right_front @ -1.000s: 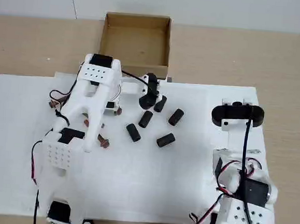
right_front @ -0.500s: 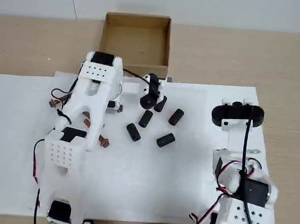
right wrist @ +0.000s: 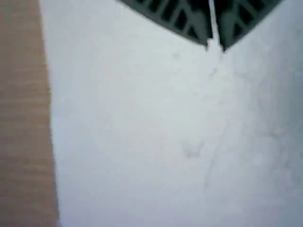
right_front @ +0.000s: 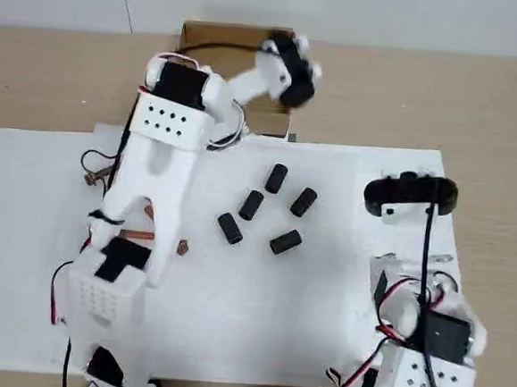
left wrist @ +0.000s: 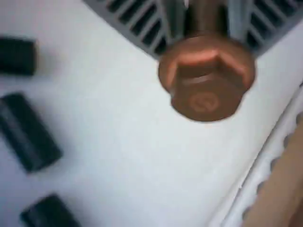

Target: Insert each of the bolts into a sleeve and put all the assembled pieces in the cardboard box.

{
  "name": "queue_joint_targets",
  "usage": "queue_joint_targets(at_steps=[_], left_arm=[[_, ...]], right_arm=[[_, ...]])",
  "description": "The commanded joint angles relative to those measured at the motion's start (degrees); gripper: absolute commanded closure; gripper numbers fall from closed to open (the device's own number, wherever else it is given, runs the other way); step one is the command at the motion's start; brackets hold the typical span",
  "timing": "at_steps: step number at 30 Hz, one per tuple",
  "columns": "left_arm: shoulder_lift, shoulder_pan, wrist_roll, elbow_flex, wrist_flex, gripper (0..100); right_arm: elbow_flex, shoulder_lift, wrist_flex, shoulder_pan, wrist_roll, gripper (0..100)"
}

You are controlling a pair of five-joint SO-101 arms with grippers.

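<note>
Left hand: the left hand [right_front: 292, 71] is closed on a copper bolt [left wrist: 206, 78], pinched by the shank between its ribbed fingers with the hexagon head toward the wrist camera. It hangs raised above the white sheet, between the cardboard box [right_front: 195, 36] and the sleeves.
Right hand: the right hand [right wrist: 211, 41] is pressed shut on nothing, low over the white sheet [right_front: 258, 319] and well apart from the sleeves.
Sleeves: five black sleeves [right_front: 251, 205] lie loose on the sheet between the arms, on their sides.
Other bolts: at least two more bolts [right_front: 137, 234] lie on the sheet beside the left arm.
Step, as I judge it: the bolt is in hand but not yet in a sleeve.
Risk, release: released here, the bare bolt would likely drop onto the sheet unassembled.
Risk, grip: the hold is on the shank alone, so a knock could twist or slide the bolt.
Risk, sleeves: lying flat, a sleeve may roll off when the bolt tip pushes it, unless the right hand steadies it on the desk [right_front: 498, 114].
</note>
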Motion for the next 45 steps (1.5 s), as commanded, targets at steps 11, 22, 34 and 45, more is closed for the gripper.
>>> queue_joint_targets(at_steps=[11,22,34,45], left_arm=[[-22.33,-3.69,36.57,10.95,1.49,99],[-37.36,-10.46,39.12,28.62,1.49,99],[-54.95,-10.46,39.12,49.80,1.05,99],[-64.00,-15.21,36.04,64.13,-7.56,99]], right_arm=[[-22.07,15.08,11.56,-1.10,-3.43,99.5],[-43.16,34.68,20.70,-8.04,-9.41,99.5],[-45.19,50.15,17.45,-24.66,-21.19,99.5],[-67.87,70.64,19.47,-24.48,-25.23,99.4]])
